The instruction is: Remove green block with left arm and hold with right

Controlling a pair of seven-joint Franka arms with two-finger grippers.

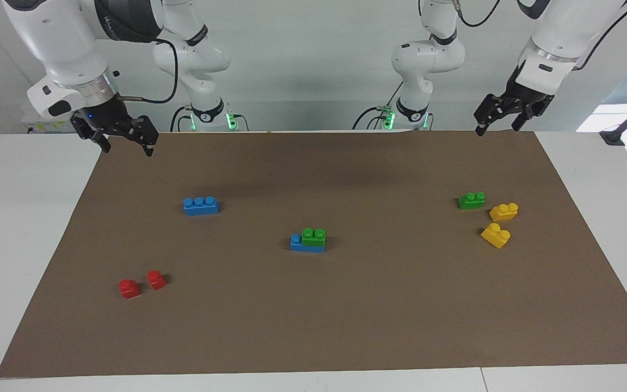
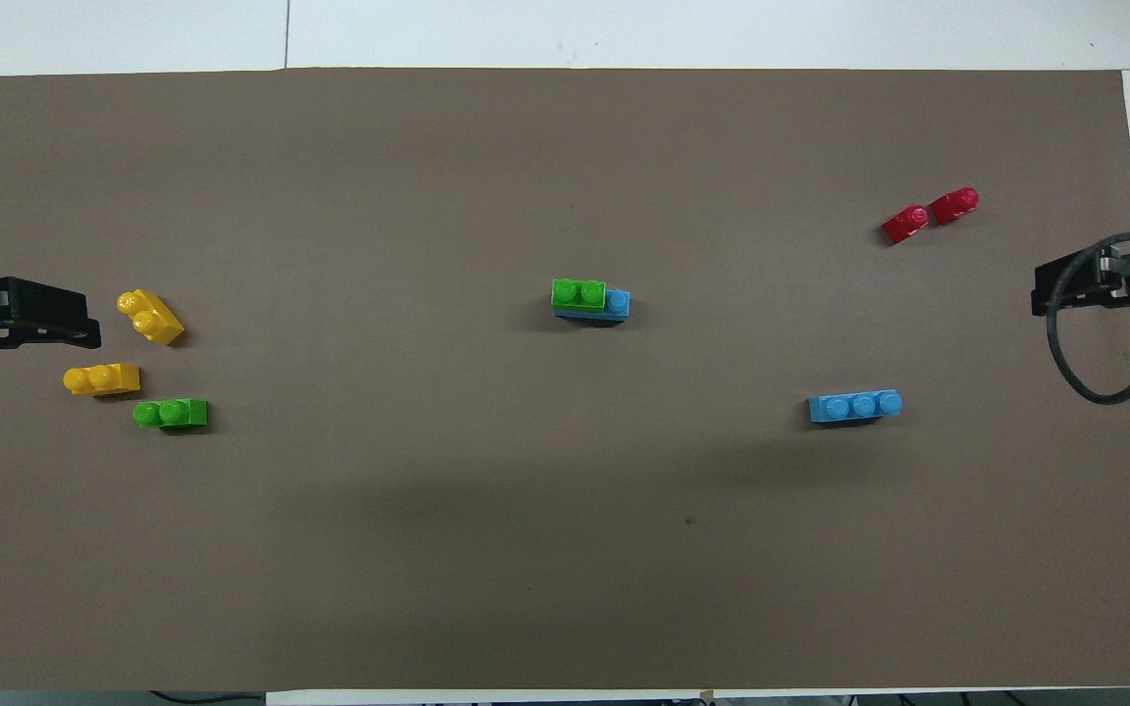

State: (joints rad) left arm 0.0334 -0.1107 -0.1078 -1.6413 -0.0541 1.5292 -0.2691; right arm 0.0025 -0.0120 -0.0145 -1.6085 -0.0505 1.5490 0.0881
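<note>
The green block (image 1: 313, 236) has two studs and sits pressed on top of a blue three-stud brick (image 1: 306, 244) in the middle of the brown mat (image 1: 346, 316). It also shows in the overhead view (image 2: 579, 293), on the blue brick (image 2: 618, 304). My left gripper (image 1: 497, 128) hangs open and empty in the air over the mat at the left arm's end; it also shows in the overhead view (image 2: 84, 319). My right gripper (image 1: 127, 148) hangs open and empty over the mat at the right arm's end. The left arm moves and the right arm waits, both well apart from the block.
A second green two-stud brick (image 1: 471, 200) and two yellow bricks (image 1: 504, 211) (image 1: 496, 235) lie toward the left arm's end. A lone blue three-stud brick (image 1: 201, 205) and two small red bricks (image 1: 129, 288) (image 1: 156, 279) lie toward the right arm's end.
</note>
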